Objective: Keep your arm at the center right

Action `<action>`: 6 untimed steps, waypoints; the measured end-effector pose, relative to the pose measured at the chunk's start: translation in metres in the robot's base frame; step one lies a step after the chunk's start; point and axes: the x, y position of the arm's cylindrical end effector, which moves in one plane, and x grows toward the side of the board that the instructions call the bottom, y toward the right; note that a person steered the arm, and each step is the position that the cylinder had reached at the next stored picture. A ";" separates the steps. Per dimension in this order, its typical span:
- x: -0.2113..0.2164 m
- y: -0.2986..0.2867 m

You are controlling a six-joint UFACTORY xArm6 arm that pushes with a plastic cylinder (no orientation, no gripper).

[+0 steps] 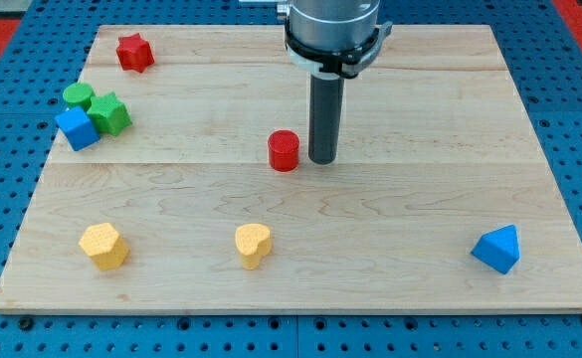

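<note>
My tip [321,159] rests on the wooden board [420,199] near its middle, just to the right of the red cylinder [284,150], close to it but with a small gap. The dark rod rises from the tip to the arm's grey collar at the view's top. The board's centre right lies further to the view's right of the tip.
A red star [133,51] sits at the top left. A green cylinder [78,96], a green block [110,113] and a blue block [77,128] cluster at the left edge. Two yellow blocks [103,245] [253,244] lie near the bottom. A blue triangular block [497,249] sits bottom right.
</note>
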 end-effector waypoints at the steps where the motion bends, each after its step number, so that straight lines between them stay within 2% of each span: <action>1: 0.010 0.064; 3: 0.014 0.213; 6: 0.009 0.243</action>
